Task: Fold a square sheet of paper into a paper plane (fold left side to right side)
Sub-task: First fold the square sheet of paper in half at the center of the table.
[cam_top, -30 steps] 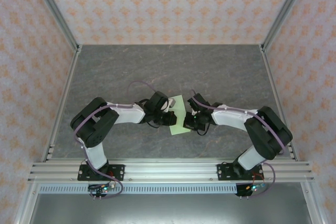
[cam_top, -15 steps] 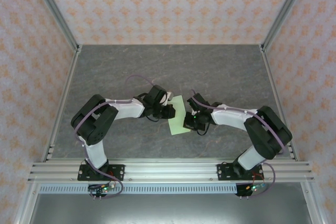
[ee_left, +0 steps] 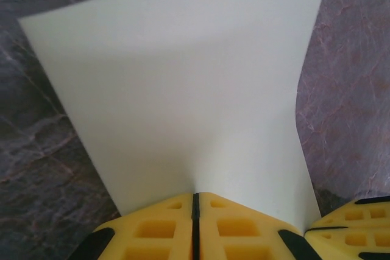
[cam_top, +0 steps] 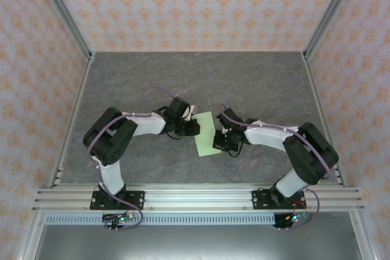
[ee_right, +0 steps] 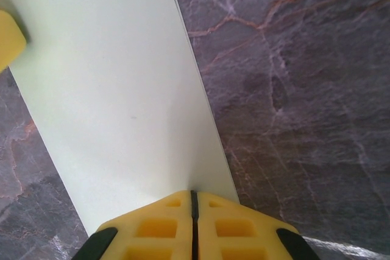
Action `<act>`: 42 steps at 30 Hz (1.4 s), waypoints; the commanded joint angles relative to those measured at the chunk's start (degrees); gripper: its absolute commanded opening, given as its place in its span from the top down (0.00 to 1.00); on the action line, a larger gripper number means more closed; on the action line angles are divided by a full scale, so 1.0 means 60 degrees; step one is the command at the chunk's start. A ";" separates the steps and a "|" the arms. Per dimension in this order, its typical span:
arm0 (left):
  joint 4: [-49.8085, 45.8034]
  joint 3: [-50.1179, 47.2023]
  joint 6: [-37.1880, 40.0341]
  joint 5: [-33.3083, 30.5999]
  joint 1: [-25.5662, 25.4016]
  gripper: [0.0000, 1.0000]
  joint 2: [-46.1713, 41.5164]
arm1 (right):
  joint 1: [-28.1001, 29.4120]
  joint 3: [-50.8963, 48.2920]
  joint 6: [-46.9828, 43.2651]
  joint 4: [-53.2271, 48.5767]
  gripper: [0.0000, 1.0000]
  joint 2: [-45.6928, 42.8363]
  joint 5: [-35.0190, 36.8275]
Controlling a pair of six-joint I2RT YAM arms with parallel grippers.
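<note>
While both arms reach in over the dark marbled table (cam_top: 256, 83), the square sheet of paper (cam_top: 206, 134) lies right between them. From above it is a pale green oblong, tilted, with its far end leaning to the left.

The left gripper (cam_top: 194, 126) is at the sheet's left edge, toward the far end. The right gripper (cam_top: 218, 142) is at the opposite edge, lower down toward the near end. The two are close together, with the paper spanning the gap between them.

On the left wrist camera the left gripper (ee_left: 195, 202) has its yellow jaws pressed flat together, the seam just a thin dark line. The paper's edge is nipped in that seam. From there the square sheet of paper (ee_left: 183, 89) fans out wide and away from the camera, with a soft shadow bowing across its upper half. In the bottom right corner the right gripper (ee_left: 350, 226) shows in yellow, just at the sheet's near right corner.

On the right wrist camera it is much the same. The right gripper (ee_right: 194, 202) has its jaws closed tight on the paper's edge. The square sheet of paper (ee_right: 116, 89) runs away up and to the left as a long plain strip. At its far left side a yellow piece of the left gripper (ee_right: 9, 38) touches the edge. To the right of the sheet is bare marbled table.
</note>
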 commanded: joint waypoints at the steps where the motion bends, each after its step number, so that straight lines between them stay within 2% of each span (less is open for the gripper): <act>1: -0.0173 0.0319 0.0371 -0.0816 0.0442 0.90 0.0415 | 0.0017 -0.0503 -0.0174 -0.1622 0.92 0.0653 0.1215; 22: -0.1011 0.2992 0.0548 -0.0707 0.1558 0.90 0.2393 | 0.0021 -0.0660 -0.0245 -0.1736 0.92 0.0594 0.1282; 33: -0.1619 0.4608 0.0562 -0.0570 0.1772 0.89 0.3194 | 0.0025 -0.0741 -0.0260 -0.1765 0.92 0.0623 0.1284; 42: -0.1808 0.5112 0.0555 -0.0568 0.1958 0.89 0.3486 | 0.0020 -0.0812 -0.0300 -0.1597 0.92 0.0421 0.1213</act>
